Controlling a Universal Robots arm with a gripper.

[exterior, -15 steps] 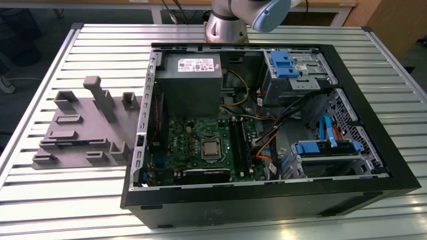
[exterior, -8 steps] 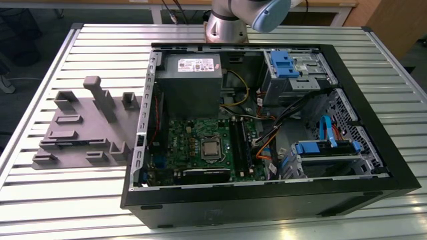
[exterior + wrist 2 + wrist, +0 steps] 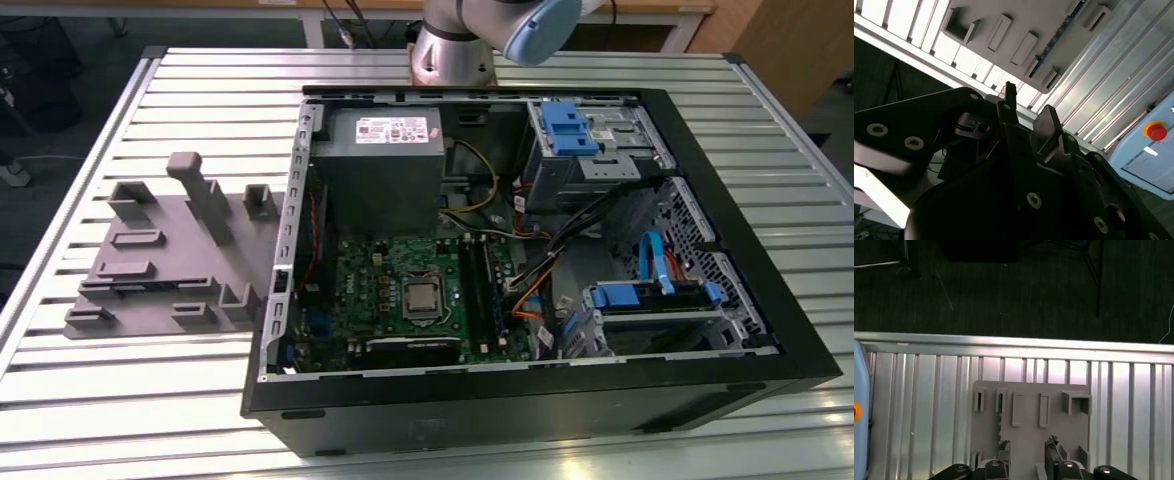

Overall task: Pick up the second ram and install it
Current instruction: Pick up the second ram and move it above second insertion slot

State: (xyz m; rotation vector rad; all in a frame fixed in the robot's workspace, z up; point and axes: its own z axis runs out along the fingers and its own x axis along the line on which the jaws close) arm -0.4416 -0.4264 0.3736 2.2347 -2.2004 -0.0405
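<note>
The hand (image 3: 1027, 446) hangs above the grey holder plate (image 3: 1029, 390), its fingers set apart with nothing between them. The second ram (image 3: 127, 284) appears as a thin dark strip seated low in that plate. It lies near the counter (image 3: 200, 80) edge at the exterior view's left, apart from the open computer case (image 3: 534, 410). I judge the pick to be the step in hand. Done well, it means squaring the fingers across the stick's flat faces at mid-length, clear of the plate's upright blocks, then lifting straight.
</note>
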